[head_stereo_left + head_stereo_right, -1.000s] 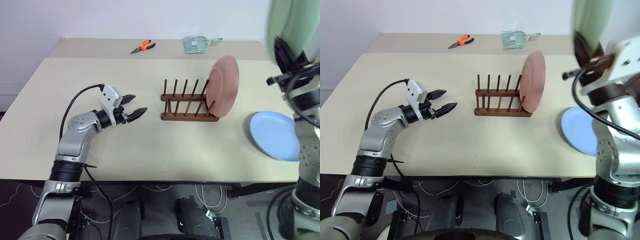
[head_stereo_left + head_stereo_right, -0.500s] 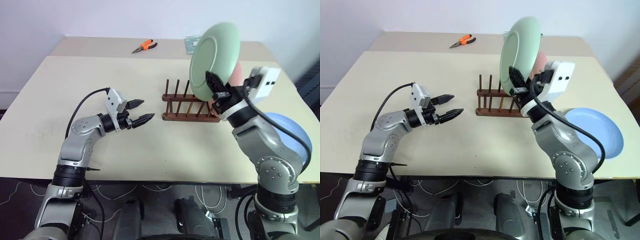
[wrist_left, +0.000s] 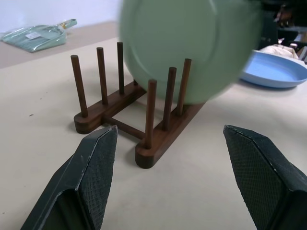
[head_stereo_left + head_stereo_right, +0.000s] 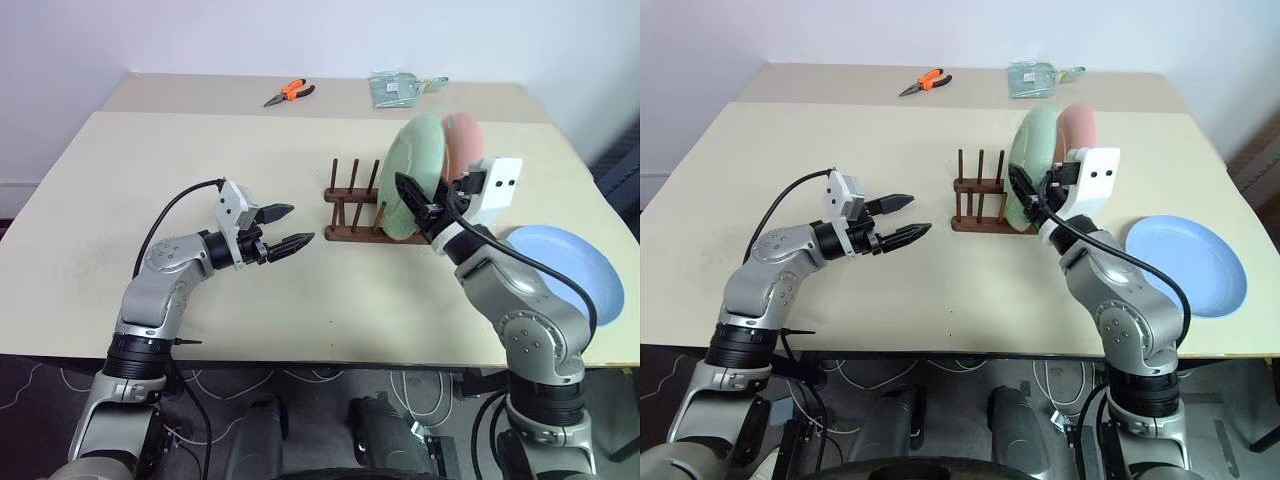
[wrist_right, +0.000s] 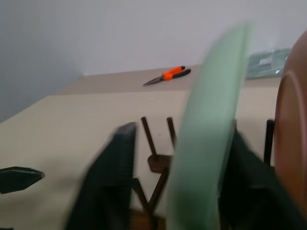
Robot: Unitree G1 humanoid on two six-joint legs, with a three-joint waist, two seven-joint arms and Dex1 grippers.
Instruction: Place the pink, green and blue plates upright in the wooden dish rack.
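The green plate [image 4: 413,178] stands on edge in the wooden dish rack [image 4: 350,212], just left of the upright pink plate [image 4: 464,142] at the rack's right end. My right gripper [image 4: 418,203] is open, its fingers [image 5: 117,167] straddling the green plate's [image 5: 206,134] near rim, with a gap on one side. The blue plate [image 4: 566,270] lies flat on the table to the right of the rack. My left gripper [image 4: 290,227] hovers open and empty a short way left of the rack [image 3: 154,146], pointing at it.
Orange-handled pliers [image 4: 289,93] and a clear packet [image 4: 400,87] lie on the far table behind the rack. Several rack pegs [image 3: 100,72] left of the green plate hold nothing. The table's front edge [image 4: 330,358] runs below both arms.
The right arm came down with the green plate and set it into the rack beside the pink one; its fingers have spread apart. The left gripper edged slightly toward the rack.
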